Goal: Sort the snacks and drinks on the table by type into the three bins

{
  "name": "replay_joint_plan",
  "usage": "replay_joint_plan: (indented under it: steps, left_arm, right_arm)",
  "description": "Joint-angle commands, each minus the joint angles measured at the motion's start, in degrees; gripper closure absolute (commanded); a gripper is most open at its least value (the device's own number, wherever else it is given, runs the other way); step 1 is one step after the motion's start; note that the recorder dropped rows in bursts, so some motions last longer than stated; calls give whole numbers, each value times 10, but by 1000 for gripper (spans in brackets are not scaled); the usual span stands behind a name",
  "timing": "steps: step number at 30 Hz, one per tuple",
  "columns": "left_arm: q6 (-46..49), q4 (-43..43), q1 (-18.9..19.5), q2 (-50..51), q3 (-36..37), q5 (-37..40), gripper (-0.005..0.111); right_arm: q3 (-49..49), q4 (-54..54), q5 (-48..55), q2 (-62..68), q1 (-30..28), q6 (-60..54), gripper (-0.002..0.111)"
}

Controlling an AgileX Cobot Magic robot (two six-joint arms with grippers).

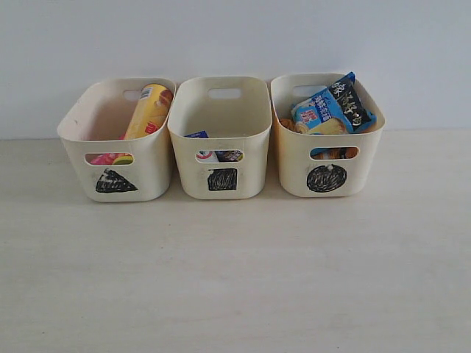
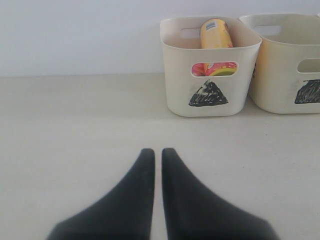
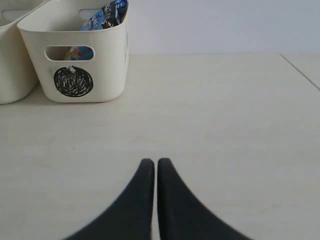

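Left gripper (image 2: 156, 150): jaws pressed together with nothing between them, over bare desk (image 1: 235, 279), well apart from the bins.
Right gripper (image 3: 152, 161): also closed and empty, over bare desk, well short of the circle bin (image 3: 107, 75).
Desk: pale; three cream bins stand in a row at its far side, before a white wall (image 1: 235, 37).
Triangle bin (image 1: 151, 173): on the left of the exterior view. A yellow-orange chip tube (image 1: 149, 112) leans in its back right corner. A pink chip tube (image 1: 103, 158) lies low inside, seen through the front slot.
Square bin (image 1: 184, 173): in the middle, its rims just beside both neighbours. A carton (image 1: 197, 135) lies low inside.
Circle bin: on the right. A blue bag (image 1: 352, 99) tilts up above the rim. An orange bag (image 1: 335, 153) shows through the slot.
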Motion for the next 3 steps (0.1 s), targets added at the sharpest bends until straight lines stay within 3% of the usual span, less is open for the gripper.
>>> replay_joint_plan:
  steps: [1,3]
  left_arm:
    - [5,0,2,-2,2,-2,102]
    - [5,0,2,-2,2,-2,102]
  right_arm:
    - [3,0,-4,-3,-2,0,108]
    - [3,0,-4,-3,-2,0,108]
